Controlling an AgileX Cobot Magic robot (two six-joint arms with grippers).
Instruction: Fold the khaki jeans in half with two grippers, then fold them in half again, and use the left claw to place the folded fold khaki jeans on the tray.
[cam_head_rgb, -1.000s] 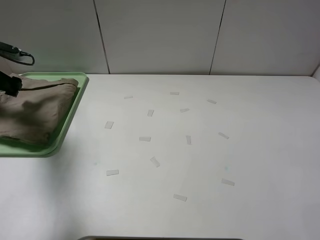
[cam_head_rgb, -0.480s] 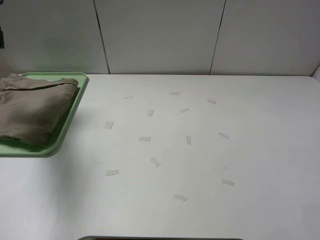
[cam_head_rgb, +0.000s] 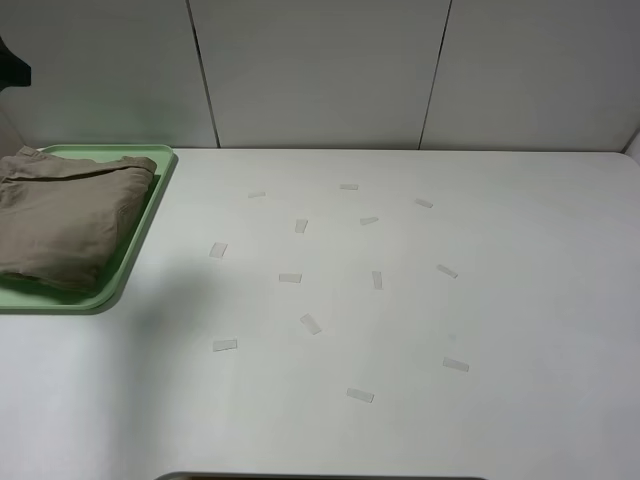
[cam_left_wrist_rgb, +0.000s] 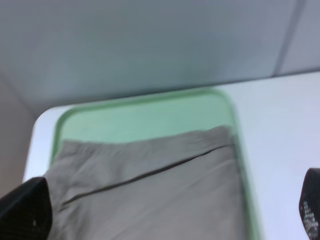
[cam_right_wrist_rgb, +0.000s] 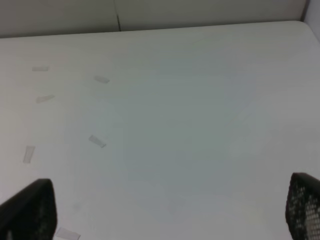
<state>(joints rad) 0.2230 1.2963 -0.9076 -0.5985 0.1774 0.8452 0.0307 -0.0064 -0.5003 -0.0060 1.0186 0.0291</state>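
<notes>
lying folded on the tray (cam_head_rgb: 150, 215), khaki jeans (cam_head_rgb: 65, 225), no readable writing

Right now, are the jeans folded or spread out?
Folded. The jeans lie as a compact layered stack inside the tray, with a fold edge visible in the left wrist view, and nothing grips them.

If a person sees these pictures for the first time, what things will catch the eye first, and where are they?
The folded khaki jeans stand out first, lying on the pale-green tray at the far left edge of the white table. Next come the small pieces of tape scattered over the middle of the table. The left gripper hangs open above the jeans, holding nothing.
</notes>
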